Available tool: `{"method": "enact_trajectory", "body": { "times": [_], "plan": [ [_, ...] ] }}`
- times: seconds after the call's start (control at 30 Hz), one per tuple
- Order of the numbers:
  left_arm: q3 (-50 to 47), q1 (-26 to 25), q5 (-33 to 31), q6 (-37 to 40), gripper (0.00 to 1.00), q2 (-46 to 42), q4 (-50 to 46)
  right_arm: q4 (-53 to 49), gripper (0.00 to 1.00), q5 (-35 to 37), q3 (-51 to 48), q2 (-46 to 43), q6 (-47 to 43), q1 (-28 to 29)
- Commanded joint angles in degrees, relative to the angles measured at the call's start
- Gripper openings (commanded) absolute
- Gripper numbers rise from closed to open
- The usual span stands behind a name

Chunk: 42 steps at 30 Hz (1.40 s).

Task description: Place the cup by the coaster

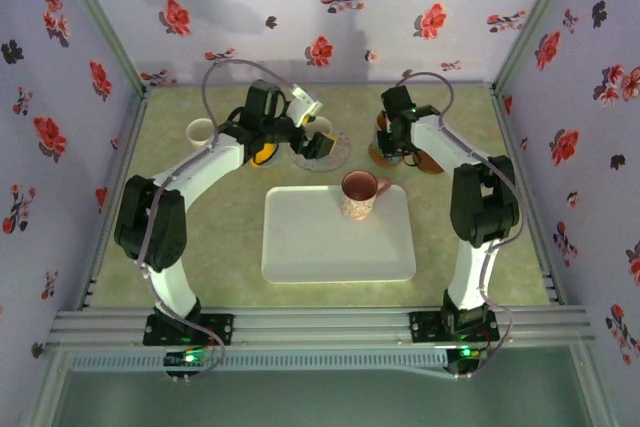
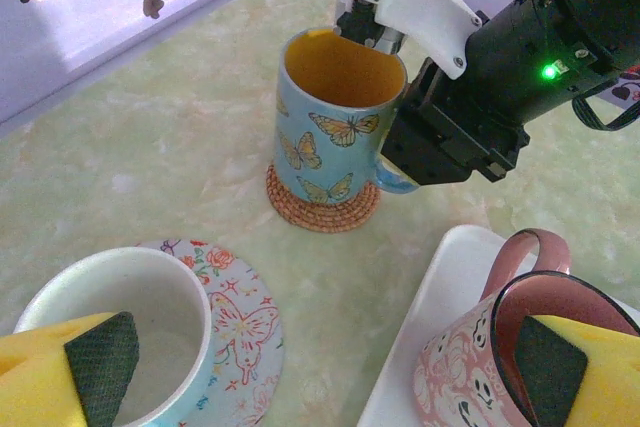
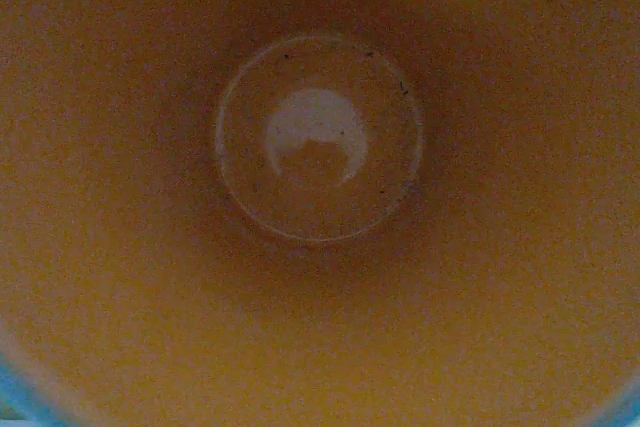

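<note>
A butterfly mug point(image 2: 330, 137) with a yellow inside stands on a woven coaster point(image 2: 322, 209) at the back right of the table. My right gripper point(image 1: 398, 139) sits right on top of it, its black body point(image 2: 455, 127) against the mug's rim and handle side. The right wrist view looks straight down into the mug's yellow bottom point(image 3: 318, 137), so its fingers are hidden. My left gripper point(image 2: 325, 382) hangs open near a pale blue cup, its yellow fingers point(image 2: 60, 367) wide apart. The pale blue cup point(image 2: 110, 332) rests on a floral coaster point(image 2: 240, 317). A pink cup point(image 1: 357, 193) stands on the white tray point(image 1: 300, 247).
A plain white cup point(image 1: 200, 132) stands at the back left near the wall. Floral walls close in three sides of the table. The tray's front half is bare. The two arms are close together at the back.
</note>
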Motion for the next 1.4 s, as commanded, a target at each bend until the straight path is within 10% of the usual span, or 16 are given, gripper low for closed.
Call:
{"method": "enact_trajectory", "body": {
  "times": [0.0, 0.87, 1.37],
  "plan": [
    [0.93, 0.45, 1.76, 0.01, 1.00, 0.32, -0.66, 1.67, 0.00, 4.02, 1.15, -0.54, -1.12, 0.76],
    [-0.97, 0.32, 1.89, 0.54, 1.00, -1.36, -0.64, 0.29, 0.00, 3.78, -0.85, 0.14, 3.18, 1.25],
    [-3.43, 0.33, 2.50, 0.41, 1.00, -3.81, 0.45, 0.36, 0.32, 3.26, -2.02, -1.39, 4.69, 1.60]
  ]
}}
